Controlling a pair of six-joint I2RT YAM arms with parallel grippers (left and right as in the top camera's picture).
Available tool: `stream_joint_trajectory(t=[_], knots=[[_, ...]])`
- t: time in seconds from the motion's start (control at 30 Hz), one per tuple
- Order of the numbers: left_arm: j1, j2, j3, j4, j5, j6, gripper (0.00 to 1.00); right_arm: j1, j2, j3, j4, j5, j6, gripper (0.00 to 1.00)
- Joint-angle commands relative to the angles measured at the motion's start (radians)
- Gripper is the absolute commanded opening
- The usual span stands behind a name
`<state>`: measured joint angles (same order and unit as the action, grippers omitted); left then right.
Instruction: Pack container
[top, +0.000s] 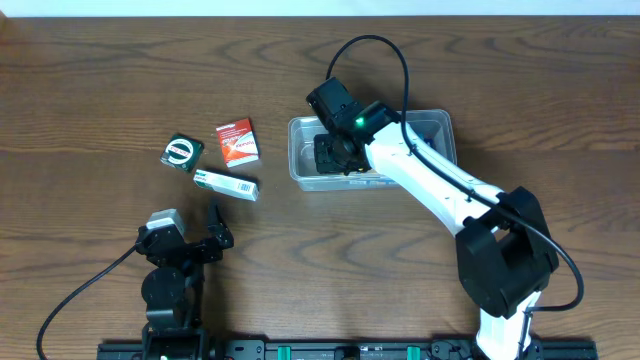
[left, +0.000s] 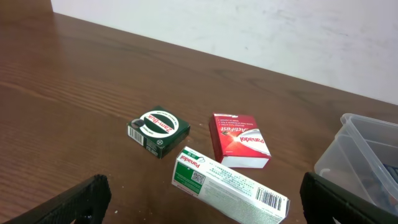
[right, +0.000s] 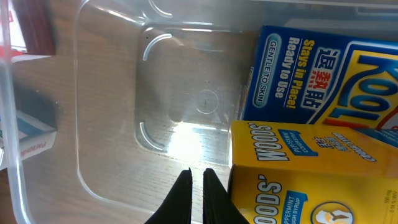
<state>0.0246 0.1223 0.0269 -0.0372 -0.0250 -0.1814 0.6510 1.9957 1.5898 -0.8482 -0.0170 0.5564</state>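
Note:
The clear plastic container (top: 300, 150) stands right of centre on the table; its corner shows in the left wrist view (left: 367, 149). My right gripper (right: 196, 177) is shut and empty, lowered inside the container (right: 93, 124) over its bare floor. Beside it in the container lie a yellow Woods' box (right: 298, 174) and a blue-and-yellow box (right: 323, 68). On the table to the left lie a red box (top: 238, 140), a dark green square box (top: 183, 152) and a long white-and-green Panadol box (top: 226, 184). My left gripper (top: 205, 240) is open and empty, near the front edge, short of the Panadol box (left: 230, 183).
The green box (left: 158, 129) and the red box (left: 239, 140) lie close together in the left wrist view. A white wall (left: 249, 25) runs along the table's far edge. The right arm (top: 440, 180) stretches across the container's front right side.

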Motion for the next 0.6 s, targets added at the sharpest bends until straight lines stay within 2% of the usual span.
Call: stream_joint_trajectory(t=[0.0, 0.23, 0.37, 0.47, 0.57], knots=[[0.004, -0.005, -0.023, -0.034, -0.004, 0.016, 0.98, -0.005, 0.017, 0.011, -0.002, 0.021, 0.015, 0.07], [0.004, -0.005, -0.023, -0.034, -0.005, 0.016, 0.98, -0.006, 0.019, 0.011, 0.0, 0.029, 0.016, 0.1], [0.004, -0.005, -0.023, -0.034, -0.005, 0.016, 0.98, -0.007, 0.019, 0.011, 0.0, 0.029, 0.016, 0.36], [0.004, -0.005, -0.023, -0.034, -0.004, 0.016, 0.98, -0.011, 0.019, 0.011, -0.005, 0.029, 0.028, 0.44], [0.004, -0.005, -0.023, -0.034, -0.004, 0.016, 0.98, -0.018, 0.019, 0.011, -0.013, 0.029, 0.035, 0.47]])
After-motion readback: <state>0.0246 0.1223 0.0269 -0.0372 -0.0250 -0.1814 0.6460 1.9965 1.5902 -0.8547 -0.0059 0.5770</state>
